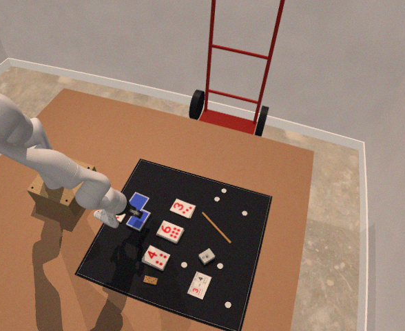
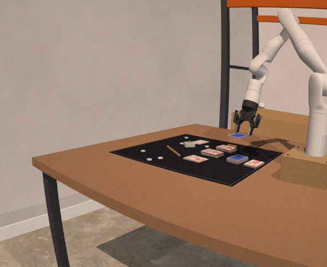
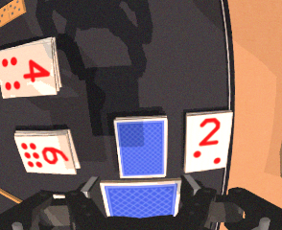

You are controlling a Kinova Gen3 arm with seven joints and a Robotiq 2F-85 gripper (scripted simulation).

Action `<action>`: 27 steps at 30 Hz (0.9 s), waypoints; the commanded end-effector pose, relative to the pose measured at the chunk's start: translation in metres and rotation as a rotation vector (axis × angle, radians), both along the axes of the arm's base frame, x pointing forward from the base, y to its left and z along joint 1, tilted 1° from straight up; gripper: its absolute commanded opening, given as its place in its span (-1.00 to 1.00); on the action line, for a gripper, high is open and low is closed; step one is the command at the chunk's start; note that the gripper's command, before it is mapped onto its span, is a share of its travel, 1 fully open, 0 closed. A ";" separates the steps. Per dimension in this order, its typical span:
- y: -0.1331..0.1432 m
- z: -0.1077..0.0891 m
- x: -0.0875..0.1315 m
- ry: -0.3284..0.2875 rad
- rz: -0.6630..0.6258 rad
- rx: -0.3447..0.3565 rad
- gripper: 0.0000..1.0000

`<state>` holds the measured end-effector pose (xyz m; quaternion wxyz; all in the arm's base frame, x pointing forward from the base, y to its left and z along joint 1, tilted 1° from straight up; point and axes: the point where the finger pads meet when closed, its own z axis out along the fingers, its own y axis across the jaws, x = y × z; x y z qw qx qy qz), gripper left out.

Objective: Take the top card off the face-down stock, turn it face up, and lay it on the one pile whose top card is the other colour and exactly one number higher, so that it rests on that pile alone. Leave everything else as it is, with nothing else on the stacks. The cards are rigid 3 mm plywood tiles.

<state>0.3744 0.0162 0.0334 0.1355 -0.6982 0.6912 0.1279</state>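
My gripper [image 1: 136,212] [image 2: 244,130] [image 3: 140,188] is shut on a blue-backed card [image 1: 138,201] [image 2: 237,134] [image 3: 141,199] and holds it flat, face down, well above the mat. The face-down stock [image 1: 136,223] [image 2: 237,158] [image 3: 141,148] lies right under it. A single red 2 card [image 2: 253,163] [image 3: 208,141] lies beside the stock. Three face-up piles stand in a row on the black mat [image 1: 153,174]: red 3 [image 1: 182,207] [image 2: 195,158], red 6 [image 1: 170,231] [image 2: 212,152] [image 3: 45,151] and red 4 [image 1: 156,257] [image 2: 226,148] [image 3: 28,68].
On the mat also lie a wooden stick [image 1: 215,227], a small grey block [image 1: 206,256], a cork tile [image 1: 150,280], a printed reference card [image 1: 199,285] and several white discs. The arm's wooden base [image 1: 53,203] stands left of the mat. A red hand truck [image 1: 231,117] is behind the table.
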 end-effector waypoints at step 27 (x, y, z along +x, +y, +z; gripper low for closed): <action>0.118 0.000 -0.008 0.000 0.025 -0.001 0.43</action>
